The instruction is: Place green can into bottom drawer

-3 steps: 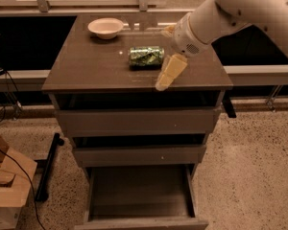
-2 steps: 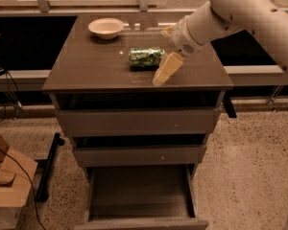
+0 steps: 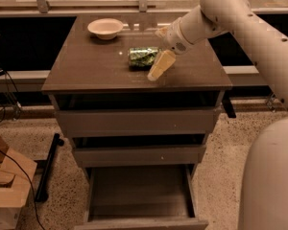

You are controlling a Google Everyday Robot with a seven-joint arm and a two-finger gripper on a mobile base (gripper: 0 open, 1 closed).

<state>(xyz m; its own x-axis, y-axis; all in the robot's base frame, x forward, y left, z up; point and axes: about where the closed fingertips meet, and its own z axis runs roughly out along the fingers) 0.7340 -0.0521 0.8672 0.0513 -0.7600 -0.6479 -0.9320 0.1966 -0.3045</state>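
The green can (image 3: 142,57) lies on its side on the cabinet top (image 3: 101,68), right of the middle. My gripper (image 3: 159,51) is at the can's right end, just above the top. It is open: one cream finger (image 3: 160,66) slants down in front of the can's end and the other finger (image 3: 160,31) shows behind it. The can is not held. The bottom drawer (image 3: 139,195) is pulled out towards me, its tray showing no contents and its flat front (image 3: 141,223) at the lower edge of the view.
A cream bowl (image 3: 105,28) stands at the back left of the cabinet top. The two upper drawers (image 3: 134,123) are slightly ajar. My arm (image 3: 259,37) reaches in from the right. A cardboard box (image 3: 7,186) and cables lie on the floor at the left.
My gripper has moved a little to the left, closer to the can's right end. The can has not moved.
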